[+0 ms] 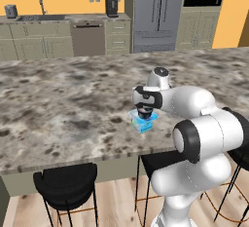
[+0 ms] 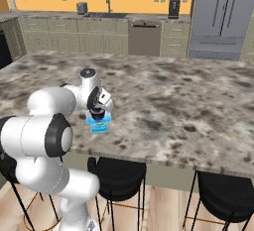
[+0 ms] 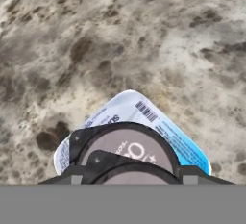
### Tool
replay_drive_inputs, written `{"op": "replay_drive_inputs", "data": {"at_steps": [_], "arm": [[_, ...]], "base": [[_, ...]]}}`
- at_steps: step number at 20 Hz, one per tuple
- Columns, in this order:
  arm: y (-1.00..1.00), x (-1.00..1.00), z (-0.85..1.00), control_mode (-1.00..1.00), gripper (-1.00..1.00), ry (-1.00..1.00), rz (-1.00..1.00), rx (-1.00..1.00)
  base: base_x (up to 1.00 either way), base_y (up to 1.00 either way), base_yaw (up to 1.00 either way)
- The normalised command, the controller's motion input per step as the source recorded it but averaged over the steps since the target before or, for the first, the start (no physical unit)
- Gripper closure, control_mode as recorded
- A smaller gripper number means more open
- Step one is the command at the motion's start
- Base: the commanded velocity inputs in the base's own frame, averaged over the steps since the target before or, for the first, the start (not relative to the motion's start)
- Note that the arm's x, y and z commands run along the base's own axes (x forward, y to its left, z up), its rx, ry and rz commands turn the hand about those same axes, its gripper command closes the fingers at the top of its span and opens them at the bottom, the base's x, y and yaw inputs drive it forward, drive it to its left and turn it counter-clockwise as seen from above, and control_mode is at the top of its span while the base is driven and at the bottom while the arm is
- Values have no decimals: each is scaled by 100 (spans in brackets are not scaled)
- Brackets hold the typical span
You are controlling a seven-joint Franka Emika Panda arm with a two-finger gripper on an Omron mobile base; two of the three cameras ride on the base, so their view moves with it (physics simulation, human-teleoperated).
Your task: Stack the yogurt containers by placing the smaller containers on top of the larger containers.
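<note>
The end effector (image 3: 126, 177) is clamped on a dark cup (image 3: 126, 152); cup directly above the blue box (image 3: 144, 117). Box sits on the counter (image 1: 58, 104), near its 6 o'clock edge.

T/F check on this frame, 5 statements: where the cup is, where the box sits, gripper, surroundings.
1. The gripper has a small round dark cup between its fingers. True.
2. The cup is directly over the light-blue yogurt box. True; the hand view shows the box beneath it, though whether they touch cannot be told.
3. The yogurt box sits at the far edge of the counter, by the sink. False; it sits on the marbled island counter near its front edge, close to the robot.
4. The box lies tipped on its side. False; it sits flat, printed top up.
5. Black stools stand below the counter's front edge. True.
</note>
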Motion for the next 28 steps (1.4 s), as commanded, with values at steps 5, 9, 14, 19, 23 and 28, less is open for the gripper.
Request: {"op": "replay_drive_inputs", "data": {"at_steps": [5, 9, 14, 19, 23, 28], "arm": [[0, 11, -6, -100, 100, 0, 0, 0], [0, 13, -7, -100, 100, 0, 0, 0], [0, 11, -5, -100, 100, 0, 0, 0], [0, 9, -5, -100, 100, 0, 0, 0], [0, 5, -4, -100, 100, 0, 0, 0], [0, 0, -2, -100, -100, 0, 0, 0]], "base": [[0, 0, 0], [0, 0, 0], [0, 0, 0], [0, 0, 0], [0, 0, 0], [0, 0, 0]]}}
